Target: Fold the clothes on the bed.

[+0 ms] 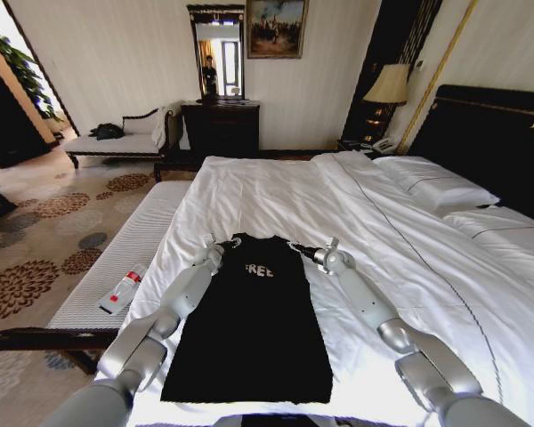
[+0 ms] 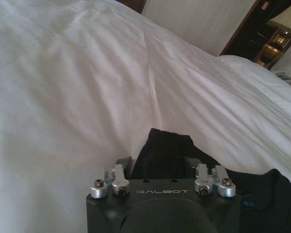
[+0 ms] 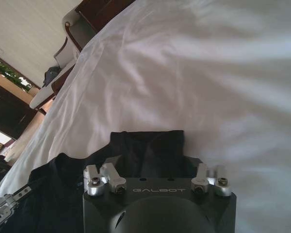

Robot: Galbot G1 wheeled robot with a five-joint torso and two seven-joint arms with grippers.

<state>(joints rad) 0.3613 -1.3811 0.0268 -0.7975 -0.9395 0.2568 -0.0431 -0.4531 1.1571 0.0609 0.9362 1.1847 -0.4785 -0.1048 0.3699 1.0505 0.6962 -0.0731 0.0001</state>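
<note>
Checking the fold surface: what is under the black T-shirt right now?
The black T-shirt lies flat on the white duvet of the bed. The left gripper and right gripper are closing on its shoulders. The duvet directly beneath is covered.

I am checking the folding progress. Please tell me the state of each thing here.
T-shirt: lying flat on the bed, sleeves folded in, shoulders not yet gripped.
Left claw: closing on the T-shirt's left shoulder.
Right claw: closing on the T-shirt's right shoulder.
Bed: made, white duvet slightly wrinkled.
</note>
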